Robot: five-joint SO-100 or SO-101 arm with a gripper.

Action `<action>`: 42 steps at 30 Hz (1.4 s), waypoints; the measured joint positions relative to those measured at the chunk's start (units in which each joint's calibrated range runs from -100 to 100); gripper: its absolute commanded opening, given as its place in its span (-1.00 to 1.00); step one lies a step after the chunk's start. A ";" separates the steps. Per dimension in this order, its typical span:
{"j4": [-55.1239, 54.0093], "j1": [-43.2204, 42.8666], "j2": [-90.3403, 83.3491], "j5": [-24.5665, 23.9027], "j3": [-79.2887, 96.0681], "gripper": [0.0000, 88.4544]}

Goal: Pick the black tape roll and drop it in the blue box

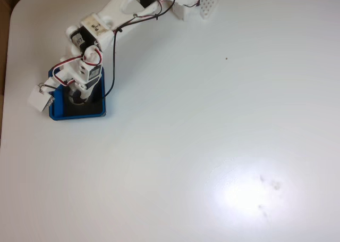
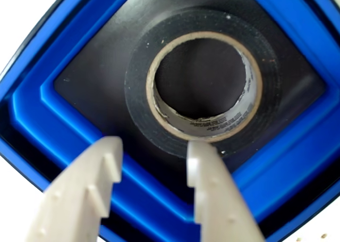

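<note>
The black tape roll (image 2: 139, 93) lies flat on the dark floor of the blue box (image 2: 58, 130), its pale inner rim and open centre facing the wrist camera. My gripper (image 2: 156, 143) is open just above it. Its pale fingers (image 2: 90, 189) straddle the near side of the ring without pressing it: one stands outside the band, the other over the inner rim. In the fixed view the blue box (image 1: 79, 116) sits near the table's left edge. My gripper (image 1: 78, 97) points down into it and hides most of the tape.
The white arm (image 1: 111, 18) reaches from its base (image 1: 186, 5) at the top edge down to the left. A small white camera block (image 1: 40, 98) juts past the box's left rim. The table's left edge (image 1: 6, 66) is close by.
</note>
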 measured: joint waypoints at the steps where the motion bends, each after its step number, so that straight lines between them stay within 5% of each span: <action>1: 0.00 -0.10 -0.59 -0.08 1.35 -0.74; 22: -1.15 -0.40 -32.43 -0.08 36.50 -0.74; 42: -27.83 -0.49 -66.55 -0.08 79.46 -0.74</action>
